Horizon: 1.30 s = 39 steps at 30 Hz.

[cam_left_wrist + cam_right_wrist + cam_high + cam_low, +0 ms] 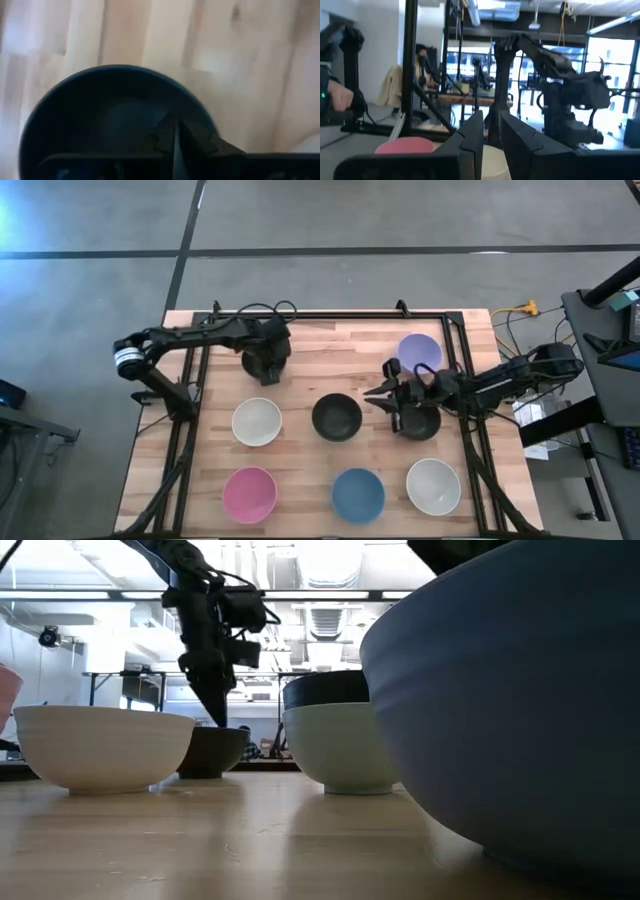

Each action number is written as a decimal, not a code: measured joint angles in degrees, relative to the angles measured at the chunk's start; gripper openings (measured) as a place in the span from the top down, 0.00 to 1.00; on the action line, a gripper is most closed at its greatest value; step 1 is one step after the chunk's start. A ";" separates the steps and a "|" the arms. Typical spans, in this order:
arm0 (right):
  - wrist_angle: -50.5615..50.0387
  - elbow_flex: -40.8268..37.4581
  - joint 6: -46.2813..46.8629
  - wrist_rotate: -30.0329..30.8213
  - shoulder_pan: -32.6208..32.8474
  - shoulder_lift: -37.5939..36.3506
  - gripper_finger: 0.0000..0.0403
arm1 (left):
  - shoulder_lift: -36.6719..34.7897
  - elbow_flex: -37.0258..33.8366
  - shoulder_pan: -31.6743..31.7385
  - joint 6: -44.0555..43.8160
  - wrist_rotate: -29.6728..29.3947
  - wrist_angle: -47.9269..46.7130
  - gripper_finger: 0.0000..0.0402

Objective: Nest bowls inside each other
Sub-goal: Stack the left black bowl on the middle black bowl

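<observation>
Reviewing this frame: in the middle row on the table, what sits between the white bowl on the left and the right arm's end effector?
A black round plastic bowl sits there, between the white round plastic bowl and the right end effector, apart from both, with bare wood on either side. The high view shows it.

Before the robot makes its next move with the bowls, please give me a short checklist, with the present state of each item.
1. Left gripper over a black bowl at the far left of the table: ok.
2. Left fingers gripping that bowl's rim: cannot tell; they look nearly together.
3. Right gripper near another black bowl: ok, though a hold cannot be told.
4. Any bowls nested yet: ok; the centre black bowl sits in a pale green bowl, while the white bowl, pink bowl and blue bowl all sit apart.
5. Lavender bowl clear of the right arm: ok.
</observation>
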 joint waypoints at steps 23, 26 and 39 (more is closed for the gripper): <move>-2.93 2.43 -1.14 0.04 0.02 -0.20 0.86 | 4.66 -2.23 -1.98 -7.28 -1.57 -1.23 0.57; -2.92 2.40 -0.61 0.04 0.02 -0.20 0.86 | 5.39 -2.23 -2.54 -6.03 -4.20 -3.18 0.74; -2.91 2.28 -1.03 0.05 0.00 -0.20 0.86 | -1.99 0.66 -14.66 -1.57 -6.91 -4.37 0.99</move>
